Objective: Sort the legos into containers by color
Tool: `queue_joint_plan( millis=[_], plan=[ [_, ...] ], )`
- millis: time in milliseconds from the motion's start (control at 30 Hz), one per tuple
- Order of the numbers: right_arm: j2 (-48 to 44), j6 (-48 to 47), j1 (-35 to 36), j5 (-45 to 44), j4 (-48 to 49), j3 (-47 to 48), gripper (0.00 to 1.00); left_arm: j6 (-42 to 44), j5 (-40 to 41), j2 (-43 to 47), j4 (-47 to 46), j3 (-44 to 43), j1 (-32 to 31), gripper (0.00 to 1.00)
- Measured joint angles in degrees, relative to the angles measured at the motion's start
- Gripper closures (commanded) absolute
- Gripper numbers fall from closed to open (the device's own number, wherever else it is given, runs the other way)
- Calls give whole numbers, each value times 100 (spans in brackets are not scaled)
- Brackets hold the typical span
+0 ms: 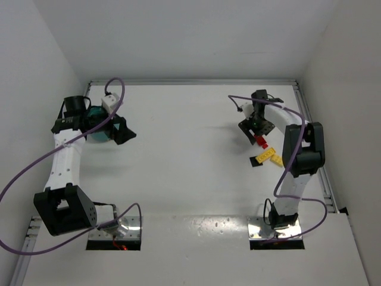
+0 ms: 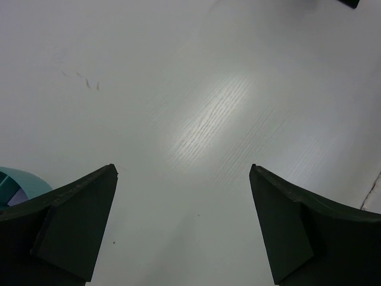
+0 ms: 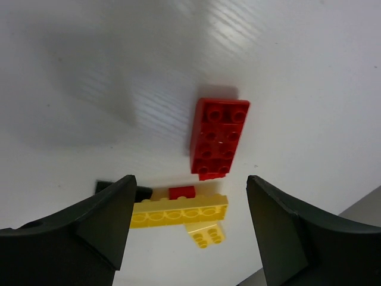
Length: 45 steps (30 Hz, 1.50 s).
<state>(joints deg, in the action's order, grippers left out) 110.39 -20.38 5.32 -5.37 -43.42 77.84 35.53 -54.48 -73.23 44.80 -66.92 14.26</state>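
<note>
Our right claw (image 3: pixel 189 180) hangs with its jaws wide apart and nothing between them. It looks straight down on the pile. Just ahead of the gap lies a red brick (image 3: pixel 219 136), studs up and flat on the table (image 1: pixel 184 137), nearer the right finger than the left. Nearer the wrist, a small red bit (image 3: pixel 181 192) touches a long yellow brick (image 3: pixel 178 213). A smaller yellow piece (image 3: pixel 205 233) sits against that brick's near side, and something black (image 3: pixel 144 193) peeks out by the left finger.

Our left claw (image 2: pixel 183 168) is also spread wide, over bare table. The bowl (image 2: pixel 27 179) is just beside its left finger, at the far left of the table and well apart from the legos.

We see two risks:
- If we drop without centring, the right finger may land on the red brick and skid it away.
- If we close lower down the pile, we may pinch the red bit and the yellow brick together and mix colours.

The long carry to the bowl also gives a loosely pinched brick plenty of chance to slip.
</note>
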Motion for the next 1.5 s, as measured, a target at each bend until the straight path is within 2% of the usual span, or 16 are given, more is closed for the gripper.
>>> queue_joint_plan(
  millis=[167,433,833,900,1033,1267,1500],
  plan=[
    [109,46,-212,-66,164,68,24,2,2,2,-76,79,0,0],
    [551,74,-407,83,153,109,32,-70,26,2,-236,79,0,0],
    [597,-22,-597,535,116,164,74,-330,-116,-2,-553,157,136,0],
    [597,-61,-625,732,79,188,75,-415,-297,-17,-592,201,291,0],
    [597,-160,-638,1552,-216,289,77,-595,-765,-101,-647,234,514,0],
    [551,-264,-315,3801,-940,667,77,-951,-1366,-151,-680,271,533,0],
    [546,-264,584,5713,-1703,2035,77,-1338,-1718,-210,-710,391,378,3]
  ],
)
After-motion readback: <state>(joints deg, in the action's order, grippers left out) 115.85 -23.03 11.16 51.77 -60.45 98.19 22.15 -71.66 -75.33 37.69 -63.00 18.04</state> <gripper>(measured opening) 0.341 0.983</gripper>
